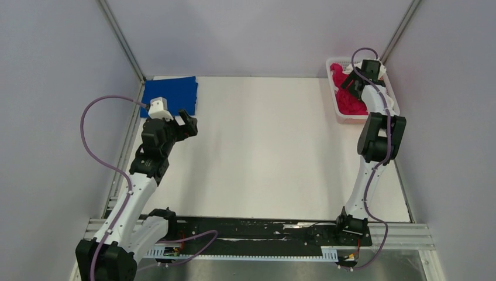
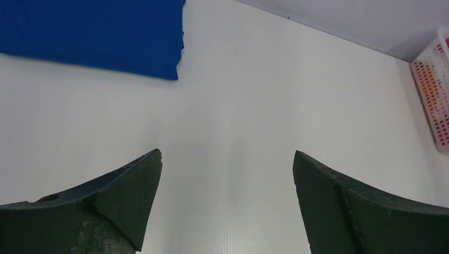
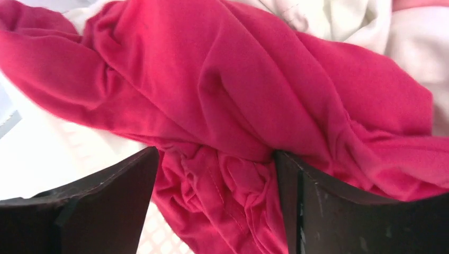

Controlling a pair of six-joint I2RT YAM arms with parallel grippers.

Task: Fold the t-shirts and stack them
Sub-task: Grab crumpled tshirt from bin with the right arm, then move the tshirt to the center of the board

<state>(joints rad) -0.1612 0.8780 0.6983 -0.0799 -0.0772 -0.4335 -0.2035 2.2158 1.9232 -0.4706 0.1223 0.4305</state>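
Observation:
A folded royal-blue t-shirt [image 1: 169, 95] [image 2: 90, 32] lies flat at the table's far left corner. A crumpled magenta-red t-shirt [image 1: 349, 100] [image 3: 238, 79] fills the white lattice basket [image 1: 338, 111] at the far right, on top of white cloth [image 3: 339, 16]. My right gripper [image 1: 352, 82] [image 3: 216, 156] reaches down into the basket, jaws wide, with a bunched fold of the magenta shirt between the fingers and touching both. My left gripper [image 1: 186, 124] [image 2: 226, 159] hovers open over bare table, just near of the blue shirt, holding nothing.
The basket [image 2: 434, 95] stands against the right wall, its lattice floor [image 3: 153, 238] showing under the cloth. Grey enclosure walls and metal posts close in the table on three sides. White tabletop [image 1: 263, 146] stretches between the two arms.

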